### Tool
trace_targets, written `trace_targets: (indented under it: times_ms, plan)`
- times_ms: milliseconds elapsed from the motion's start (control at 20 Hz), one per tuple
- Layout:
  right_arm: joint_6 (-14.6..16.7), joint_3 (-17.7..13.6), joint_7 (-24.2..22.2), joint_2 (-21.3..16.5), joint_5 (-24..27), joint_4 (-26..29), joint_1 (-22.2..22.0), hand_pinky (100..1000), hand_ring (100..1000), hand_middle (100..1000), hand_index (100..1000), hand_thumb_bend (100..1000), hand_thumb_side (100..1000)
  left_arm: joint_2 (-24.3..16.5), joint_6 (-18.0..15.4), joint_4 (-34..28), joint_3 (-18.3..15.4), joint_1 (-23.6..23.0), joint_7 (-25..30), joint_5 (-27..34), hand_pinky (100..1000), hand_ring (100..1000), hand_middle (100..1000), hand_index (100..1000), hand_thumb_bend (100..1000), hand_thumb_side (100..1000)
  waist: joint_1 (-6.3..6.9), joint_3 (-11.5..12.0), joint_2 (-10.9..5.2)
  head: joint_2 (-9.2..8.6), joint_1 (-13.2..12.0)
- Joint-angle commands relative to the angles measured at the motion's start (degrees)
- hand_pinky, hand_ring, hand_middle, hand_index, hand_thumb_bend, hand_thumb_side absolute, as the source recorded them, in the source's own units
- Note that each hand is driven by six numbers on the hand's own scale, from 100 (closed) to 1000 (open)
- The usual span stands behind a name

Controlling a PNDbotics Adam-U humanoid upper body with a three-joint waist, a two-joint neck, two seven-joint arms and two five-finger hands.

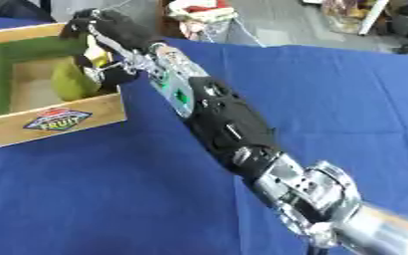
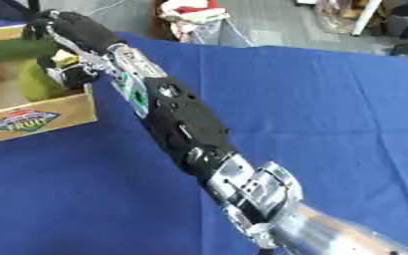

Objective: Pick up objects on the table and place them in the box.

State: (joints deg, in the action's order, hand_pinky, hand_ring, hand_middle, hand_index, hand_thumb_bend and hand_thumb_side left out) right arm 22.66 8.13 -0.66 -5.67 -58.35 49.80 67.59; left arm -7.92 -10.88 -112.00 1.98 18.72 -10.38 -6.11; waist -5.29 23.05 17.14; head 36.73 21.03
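Right hand (image 1: 103,47), over the box (image 1: 54,122), fingers open beside a green fruit (image 1: 72,79). Fruit upright, let go beside the thumb, inside the walls.

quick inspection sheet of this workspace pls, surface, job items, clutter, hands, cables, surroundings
surface: table under a blue cloth, bare apart from the box.
job's things: wooden box with a FRUIT label at the table's left; a green pear-like object is at the box's right wall, in the green-lined inside.
clutter: nothing seen on the cloth.
grippers: right robot hand is over the box, its fingers open beside the green object; left robot hand not in view.
cables: nothing seen on the table.
surroundings: grey floor beyond the far edge with a red and white bundle and other blurred items.
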Motion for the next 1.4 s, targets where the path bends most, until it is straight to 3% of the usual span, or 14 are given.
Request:
trace_targets:
  times_ms: [50, 300, 350, 550, 850, 1100, 1400]
  plan:
    - [-0.29, -0.36, -0.74, -0.49, 0.75, 1.32, 1.37, 795, 770, 678, 894, 100, 263, -0.36, -0.23, -0.76, -0.15, 0.63, -0.05, 0.17, 479, 574, 554, 750, 475, 334, 0.52, -0.10, -1.19, -0.32, -0.32]
    - [-0.83, -0.39, -1.03, -1.72, 4.49, 3.54, 1.85, 792, 763, 670, 875, 100, 174, -0.49, -0.20, -0.69, -0.35, 0.52, -0.18, 0.08, 478, 574, 554, 750, 476, 335, 0.65, -0.98, -0.97, -0.32, -0.85]
    - [-1.00, -0.31, -1.31, -2.10, 5.87, 4.10, 2.01, 792, 761, 668, 872, 100, 103, -0.52, -0.20, -0.67, -0.39, 0.50, -0.20, 0.06, 478, 574, 554, 750, 476, 335, 0.67, -1.20, -0.92, -0.33, -1.03]
    - [-1.23, 0.30, -3.14, -4.86, 13.61, 8.03, 2.61, 792, 759, 668, 868, 100, 100, -0.77, -0.08, -0.56, -0.92, 0.18, -0.59, -0.36, 477, 574, 553, 749, 473, 335, 0.93, -3.16, -0.69, -0.41, -2.88]
    - [-3.48, 1.42, -4.44, -10.84, 27.41, 19.45, 1.03, 788, 751, 662, 857, 100, 100, -1.59, 0.18, -0.43, -1.96, -0.44, -1.79, -1.31, 476, 576, 555, 749, 468, 334, 1.31, -7.12, -0.66, -0.26, -6.91]
    - [-7.03, 0.96, -3.85, -16.23, 36.57, 31.38, -3.42, 781, 748, 661, 849, 100, 100, -2.48, 0.76, -0.10, -3.11, -1.27, -3.21, -2.46, 475, 579, 557, 748, 461, 332, 1.24, -10.53, -1.08, 0.15, -11.70]
    - [-10.69, -2.08, -2.04, -22.66, 47.20, 44.68, -13.00, 779, 743, 659, 840, 100, 102, -3.13, 1.75, 0.53, -4.23, -2.43, -4.54, -3.89, 473, 586, 562, 747, 458, 329, 1.60, -14.29, -1.61, 0.96, -17.50]
